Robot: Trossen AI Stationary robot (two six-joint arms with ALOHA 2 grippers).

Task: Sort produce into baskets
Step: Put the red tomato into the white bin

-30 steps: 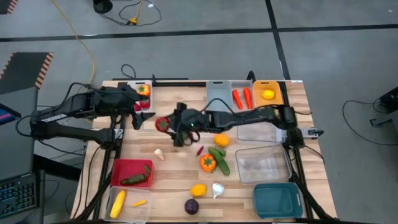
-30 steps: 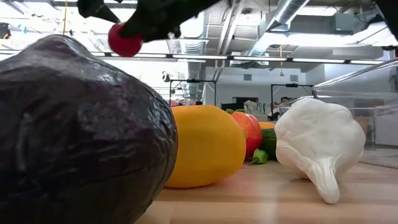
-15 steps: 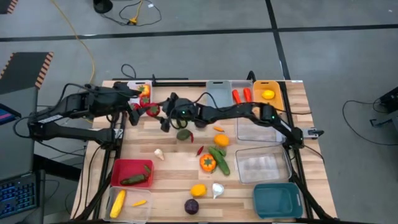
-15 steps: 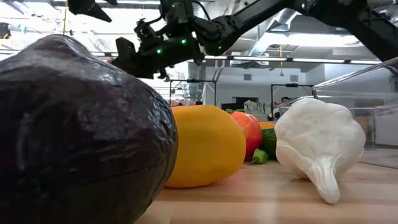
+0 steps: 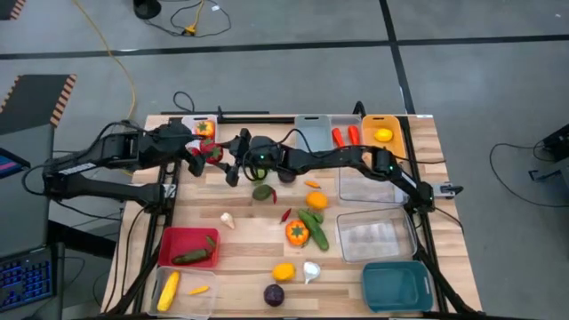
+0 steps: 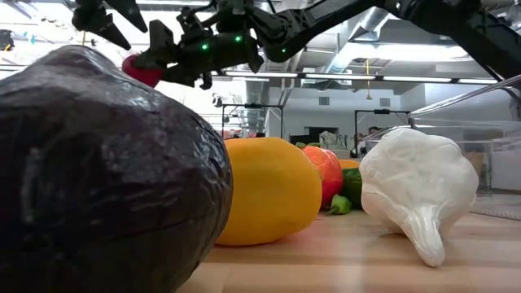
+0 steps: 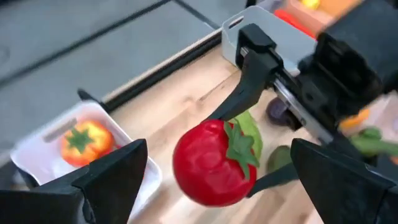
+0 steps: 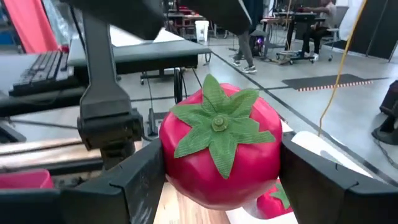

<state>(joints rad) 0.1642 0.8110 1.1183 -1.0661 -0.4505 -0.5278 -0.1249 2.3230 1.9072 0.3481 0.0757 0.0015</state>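
— Tomato [image 7: 214,163] first: where is it?
— Clamped between the fingers of the right gripper [image 5: 217,157], held above the wooden table [image 5: 253,244] at its far left part, green stem cap facing the right arm.
— And the left gripper [image 5: 197,156]?
— Just beside the tomato, facing it, jaws spread wide on either side without touching.
— Anything close by?
— A white basket [image 7: 37,149] at the table's far left corner holds an orange pepper [image 7: 86,140]. A red basket [image 5: 188,247] nearer the front has a green cucumber [image 5: 194,257] in it. An orange basket [image 5: 382,131] at the far right holds a lemon [image 5: 383,135].
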